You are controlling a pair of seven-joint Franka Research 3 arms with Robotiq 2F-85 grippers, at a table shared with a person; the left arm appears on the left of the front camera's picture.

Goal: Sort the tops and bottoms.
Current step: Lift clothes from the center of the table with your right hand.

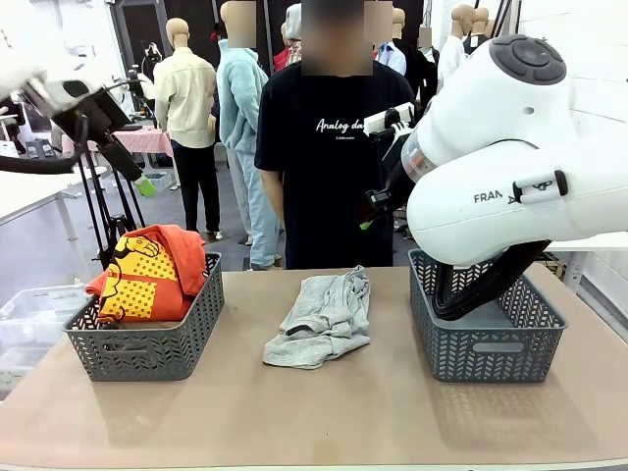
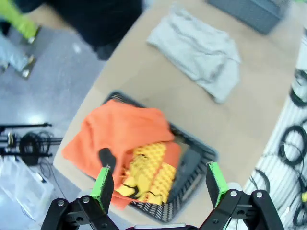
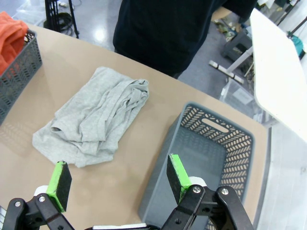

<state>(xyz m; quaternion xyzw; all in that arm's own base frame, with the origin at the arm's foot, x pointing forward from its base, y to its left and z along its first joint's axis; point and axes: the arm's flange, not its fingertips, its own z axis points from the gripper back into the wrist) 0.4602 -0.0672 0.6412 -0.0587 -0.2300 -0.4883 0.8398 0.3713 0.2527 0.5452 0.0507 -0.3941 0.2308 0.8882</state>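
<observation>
With the orange-red garment (image 1: 147,275) already heaped in the left basket (image 1: 147,345), your two spread, empty grippers (image 3: 115,179) hover on either side of the unsorted light grey garment (image 1: 322,319).

Beyond the tan counter (image 1: 324,412) we see a grey, glossy floor (image 1: 231,221) that catches the light from overhead. To the left stand a white table (image 1: 29,191), a black tripod (image 1: 103,211) and a clear plastic bin (image 1: 34,306), with a pink-covered table (image 1: 142,140) farther back. Near the person's side, the right wrist view shows another white table (image 3: 280,81) and a grey step stool (image 3: 240,45).
</observation>
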